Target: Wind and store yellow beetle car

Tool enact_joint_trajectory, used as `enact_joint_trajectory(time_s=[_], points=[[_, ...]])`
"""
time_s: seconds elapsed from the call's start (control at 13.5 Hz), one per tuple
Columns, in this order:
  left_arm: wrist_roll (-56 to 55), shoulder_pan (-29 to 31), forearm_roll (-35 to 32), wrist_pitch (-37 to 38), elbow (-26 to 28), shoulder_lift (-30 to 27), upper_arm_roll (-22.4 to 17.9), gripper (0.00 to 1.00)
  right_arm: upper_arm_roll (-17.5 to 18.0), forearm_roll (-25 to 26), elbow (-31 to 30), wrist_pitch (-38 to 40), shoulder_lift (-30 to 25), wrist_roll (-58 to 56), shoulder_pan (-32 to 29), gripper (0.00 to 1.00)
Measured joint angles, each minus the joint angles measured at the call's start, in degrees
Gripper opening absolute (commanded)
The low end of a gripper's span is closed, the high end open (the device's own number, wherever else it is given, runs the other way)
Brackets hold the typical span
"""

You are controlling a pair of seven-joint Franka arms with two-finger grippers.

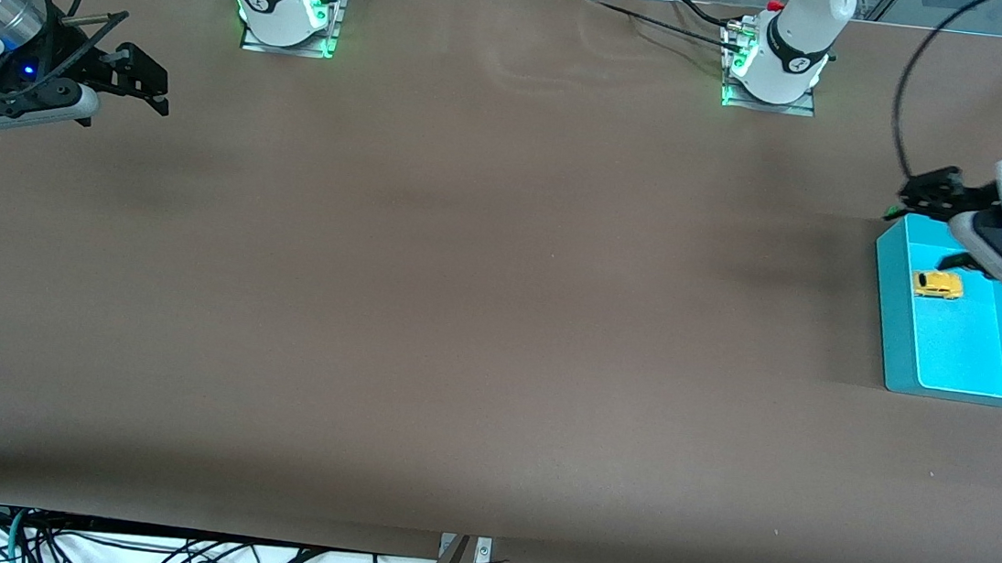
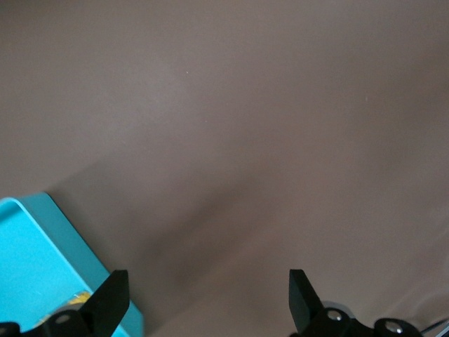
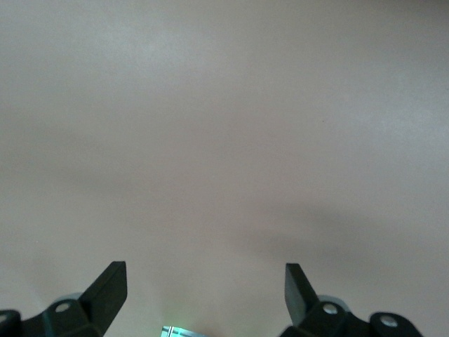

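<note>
The yellow beetle car (image 1: 938,285) lies inside a teal bin (image 1: 962,358) at the left arm's end of the table, in the part of the bin farther from the front camera. My left gripper (image 1: 921,197) is open and empty, up over the bin's rim beside the car. In the left wrist view my left gripper (image 2: 207,298) shows bare table between its fingers, with the bin's corner (image 2: 35,253) and a sliver of the yellow car (image 2: 79,298) at one side. My right gripper (image 1: 141,83) is open and empty, waiting over the right arm's end of the table; it also shows in the right wrist view (image 3: 203,291).
The brown table (image 1: 463,296) stretches between the two arms. The arm bases (image 1: 288,13) (image 1: 774,69) stand on green-lit plates along the edge farthest from the front camera. Cables hang below the nearest edge (image 1: 162,557).
</note>
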State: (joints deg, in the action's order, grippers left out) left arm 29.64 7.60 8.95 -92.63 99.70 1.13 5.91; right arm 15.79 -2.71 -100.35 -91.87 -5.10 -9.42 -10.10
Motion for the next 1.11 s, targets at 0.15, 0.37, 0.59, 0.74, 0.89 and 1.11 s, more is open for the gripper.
enact_joint_trajectory(time_s=[0.15, 0.37, 0.59, 0.74, 0.89, 1.11], points=[[-15.53, -3.48, -0.53, 2.75, -0.92, -0.6, -0.25, 1.0, 0.0, 0.0, 0.0, 0.0, 0.0, 0.0, 0.0, 1.0], [-26.56, -10.09, -3.98, 5.94, -3.57, -0.84, -5.16, 1.0, 0.0, 0.0, 0.0, 0.0, 0.0, -0.04, 0.0, 1.0], [-25.58, -10.27, -4.26, 6.08, -3.73, -0.67, -6.87, 1.0, 0.0, 0.0, 0.0, 0.0, 0.0, -0.05, 0.0, 1.0], [-25.13, -9.84, -4.27, 6.08, -3.75, -0.31, -7.22, 1.0, 0.0, 0.0, 0.0, 0.0, 0.0, -0.06, 0.0, 1.0], [-24.9, -9.55, -4.27, 6.08, -3.97, 0.16, -7.3, 1.0, 0.0, 0.0, 0.0, 0.0, 0.0, -0.06, 0.0, 1.0], [-24.87, -9.54, -4.27, 6.08, -4.42, 0.42, -7.3, 1.0, 0.0, -0.01, 0.0, 0.0, 0.0, -0.06, 0.01, 1.0]])
